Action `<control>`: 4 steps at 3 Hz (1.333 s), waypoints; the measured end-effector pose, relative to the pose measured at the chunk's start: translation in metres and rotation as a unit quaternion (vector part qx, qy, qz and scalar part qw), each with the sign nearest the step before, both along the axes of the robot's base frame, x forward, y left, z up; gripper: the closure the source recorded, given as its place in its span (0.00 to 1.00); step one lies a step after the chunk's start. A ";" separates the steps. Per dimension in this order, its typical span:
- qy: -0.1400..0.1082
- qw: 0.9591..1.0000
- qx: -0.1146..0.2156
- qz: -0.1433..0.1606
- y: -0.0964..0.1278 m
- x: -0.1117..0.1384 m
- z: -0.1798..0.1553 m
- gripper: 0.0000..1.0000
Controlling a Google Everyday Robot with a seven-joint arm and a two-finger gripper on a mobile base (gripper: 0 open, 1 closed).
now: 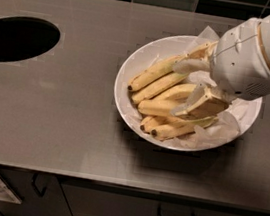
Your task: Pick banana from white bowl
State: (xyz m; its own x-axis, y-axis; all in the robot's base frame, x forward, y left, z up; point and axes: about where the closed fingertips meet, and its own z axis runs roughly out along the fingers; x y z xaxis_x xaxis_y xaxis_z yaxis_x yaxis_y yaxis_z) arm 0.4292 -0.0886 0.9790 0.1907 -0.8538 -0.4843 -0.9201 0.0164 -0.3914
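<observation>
Camera view. White robot hand (pixel 181 88) poised above wide, shallow white paper-lined bowl (pixel 121 77) on grey metal counter (pixel 67 120); released, fingers spread to straddle thick yellow banana (pixel 156 107). Lay mid-heap in bowl, seemingly ungripped, not yet lifted.

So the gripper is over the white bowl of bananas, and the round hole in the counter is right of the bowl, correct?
No: the camera view shows the round hole left of the white bowl. The gripper is indeed over its bananas.
</observation>
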 end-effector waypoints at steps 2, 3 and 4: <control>0.019 0.999 -0.002 -0.033 -0.023 0.005 -0.019 0.49; 0.025 0.999 -0.002 -0.039 -0.027 0.007 -0.024 0.50; 0.037 0.998 -0.005 -0.042 -0.029 0.009 -0.034 0.49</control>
State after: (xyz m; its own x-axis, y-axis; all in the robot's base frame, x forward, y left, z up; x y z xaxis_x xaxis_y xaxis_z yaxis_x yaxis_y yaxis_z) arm 0.4381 -0.1177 0.9451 0.0823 -0.8704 -0.4855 -0.9417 0.0916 -0.3237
